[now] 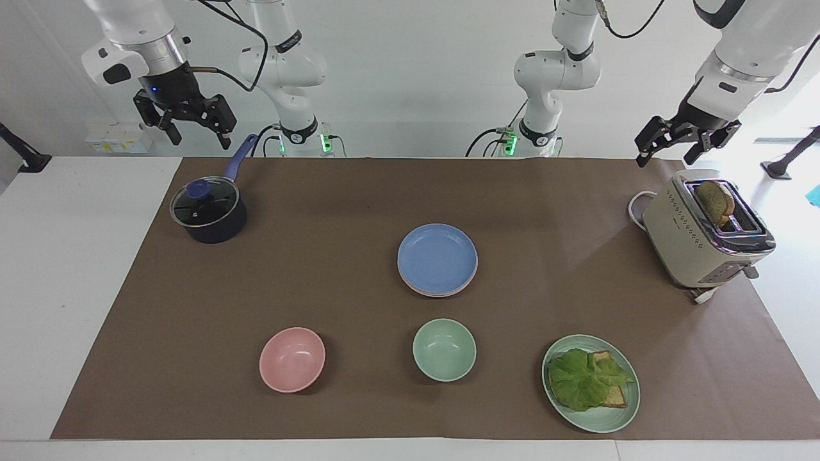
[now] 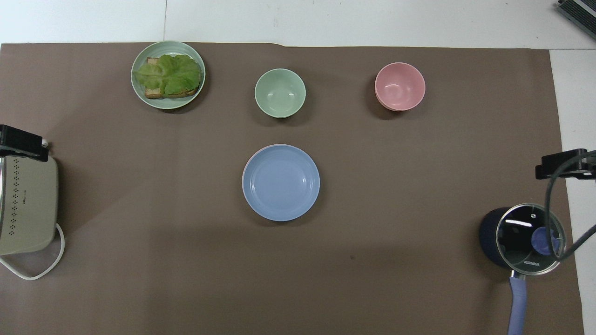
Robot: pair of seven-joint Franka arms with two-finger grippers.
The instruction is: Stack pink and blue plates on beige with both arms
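Blue plate [image 1: 437, 257] tops a stack at the middle of the brown mat [image 1: 320, 269]; the pink plate [image 1: 416, 286] shows only as a rim beneath it, and whether a beige plate lies under both cannot be told. Left gripper [image 1: 668, 146], jaws spread and empty, hangs above the toaster [image 1: 698, 240] at the left arm's end. Right gripper [image 1: 192, 131], jaws spread and empty, hangs above the lidded saucepan [image 1: 208, 211] at the right arm's end.
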